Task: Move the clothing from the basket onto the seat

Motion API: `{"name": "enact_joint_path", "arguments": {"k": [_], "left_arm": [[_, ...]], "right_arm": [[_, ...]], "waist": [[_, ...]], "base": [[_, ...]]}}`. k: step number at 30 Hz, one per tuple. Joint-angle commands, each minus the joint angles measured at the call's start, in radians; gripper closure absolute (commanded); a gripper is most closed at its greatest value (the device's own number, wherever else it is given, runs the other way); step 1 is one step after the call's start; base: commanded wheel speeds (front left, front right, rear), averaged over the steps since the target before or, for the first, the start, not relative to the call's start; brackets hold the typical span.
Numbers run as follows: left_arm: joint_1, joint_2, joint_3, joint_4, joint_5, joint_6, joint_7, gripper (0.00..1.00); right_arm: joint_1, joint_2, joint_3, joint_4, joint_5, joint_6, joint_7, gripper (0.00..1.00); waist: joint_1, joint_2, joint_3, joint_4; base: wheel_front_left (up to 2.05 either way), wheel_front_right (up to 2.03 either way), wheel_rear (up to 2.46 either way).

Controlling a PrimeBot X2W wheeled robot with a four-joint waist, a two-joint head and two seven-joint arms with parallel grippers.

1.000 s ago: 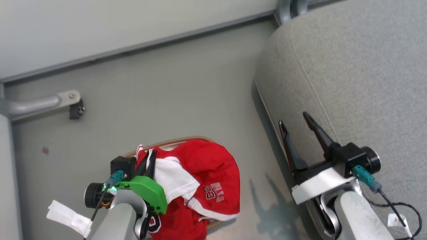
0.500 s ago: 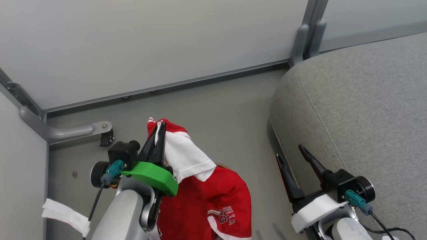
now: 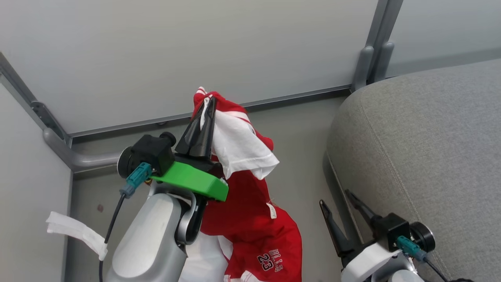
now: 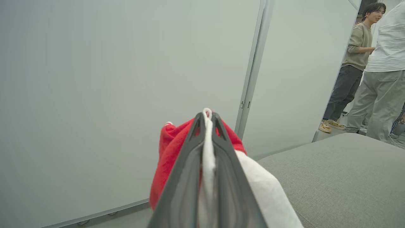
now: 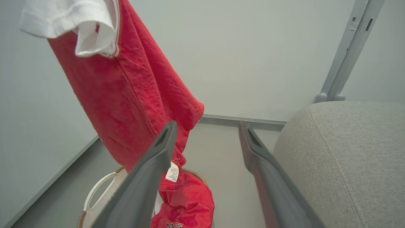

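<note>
My left gripper is shut on a white-trimmed edge of the red clothing and holds it high above the floor. The garment hangs down from it, with the "23" print near the bottom of the head view. In the left wrist view the gripper pinches white cloth, with red clothing bunched behind it. My right gripper is open and empty beside the grey seat. In the right wrist view the lower end of the clothing trails into the basket, ahead and left of the open right gripper.
Pale wall panels close off the corner behind, joined by a grey metal post. A curved metal bracket sits at the floor on the left. Bare floor separates basket and seat. Two people stand beyond the seat.
The head camera has tilted up. My left gripper has lifted the red clothing well up from the basket, so it now hangs stretched. The right gripper stays open beside the seat.
</note>
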Motion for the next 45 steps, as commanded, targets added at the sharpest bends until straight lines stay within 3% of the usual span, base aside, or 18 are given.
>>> {"name": "enact_joint_path", "arguments": {"k": [1, 14, 30, 31, 32, 34, 45], "left_arm": [[-0.022, 0.003, -0.008, -0.012, -0.010, 0.009, -0.004, 1.00], [-0.080, 0.003, -0.142, -0.071, -0.084, 0.050, -0.004, 1.00], [-0.139, 0.002, -0.281, -0.098, -0.146, 0.067, -0.004, 1.00], [-0.141, 0.002, -0.284, -0.099, -0.150, 0.068, -0.004, 1.00], [-0.144, 0.003, -0.288, -0.100, -0.153, 0.067, -0.004, 1.00], [-0.150, 0.002, -0.293, -0.102, -0.158, 0.069, -0.004, 1.00], [-0.143, 0.002, -0.278, -0.083, -0.154, 0.079, -0.004, 1.00]], "right_arm": [[0.018, -0.003, 0.015, 0.021, 0.008, -0.001, -0.005, 0.00], [-0.181, -0.065, 0.245, 0.154, 0.039, -0.001, -0.005, 0.00], [-0.483, -0.044, 0.359, 0.340, 0.056, -0.001, -0.005, 0.00], [-0.488, -0.040, 0.362, 0.352, 0.061, -0.001, -0.005, 0.38], [-0.492, -0.035, 0.369, 0.369, 0.068, -0.001, -0.005, 0.65], [-0.498, -0.027, 0.377, 0.394, 0.088, -0.001, -0.005, 1.00], [-0.441, -0.022, 0.390, 0.442, 0.169, -0.001, -0.005, 1.00]], "waist": [[0.0001, -0.0001, 0.001, 0.009], [0.0001, -0.0001, 0.019, 0.058], [0.0001, -0.0001, 0.071, 0.145], [0.0001, -0.0001, 0.074, 0.149], [0.0001, -0.0001, 0.077, 0.153], [0.0001, -0.0001, 0.082, 0.160], [0.0001, -0.0001, 0.087, 0.165]], "base": [[0.00, 0.00, 0.00], [0.00, 0.00, 0.00], [0.00, 0.00, 0.00], [0.00, 0.00, 0.00], [0.00, 0.00, 0.00], [0.00, 0.00, 0.00], [0.00, 0.00, 0.00]]}}
